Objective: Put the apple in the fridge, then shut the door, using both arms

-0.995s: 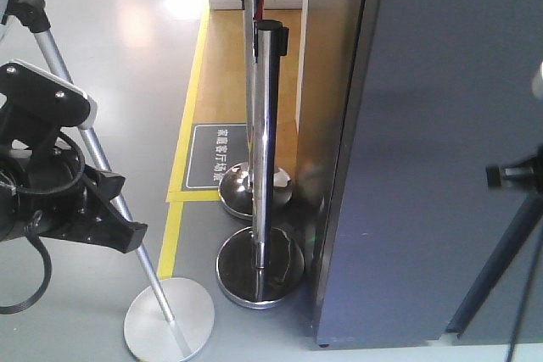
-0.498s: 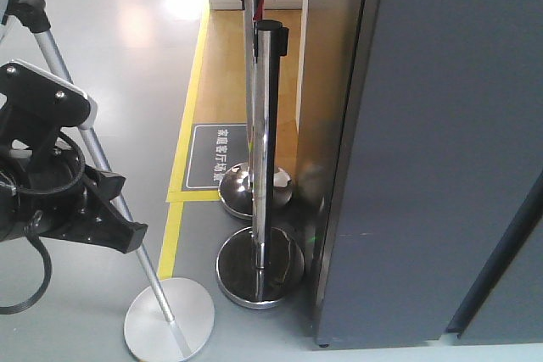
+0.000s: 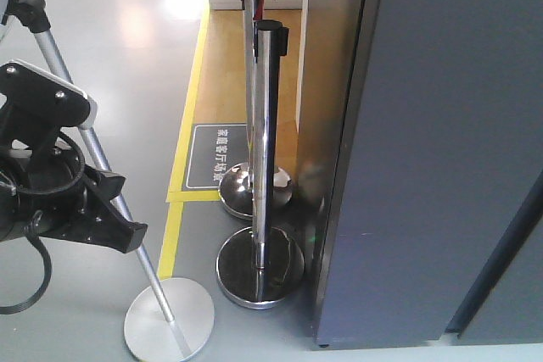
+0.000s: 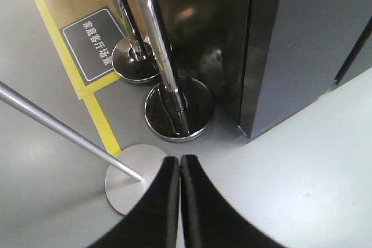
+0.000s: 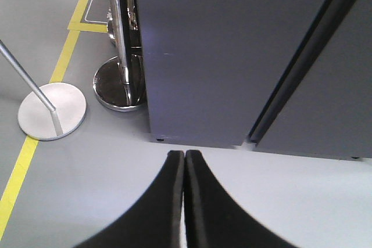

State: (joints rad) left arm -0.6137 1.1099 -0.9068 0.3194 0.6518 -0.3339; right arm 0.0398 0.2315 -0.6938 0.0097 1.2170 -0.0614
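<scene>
Directly ahead of pressed-together right fingers [image 5: 176, 190]: fridge [image 5: 215, 56].

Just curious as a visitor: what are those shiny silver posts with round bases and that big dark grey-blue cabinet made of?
The shiny silver posts look like polished, chrome-like metal: their round bases mirror the surroundings. The tall dark grey-blue fridge looks like matte painted or coated sheet, probably metal; it shows only soft sheen, so I can't be sure.

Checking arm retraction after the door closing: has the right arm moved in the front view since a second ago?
The front view can't tell. It was already out of view a second ago; now it's still out of view.
</scene>
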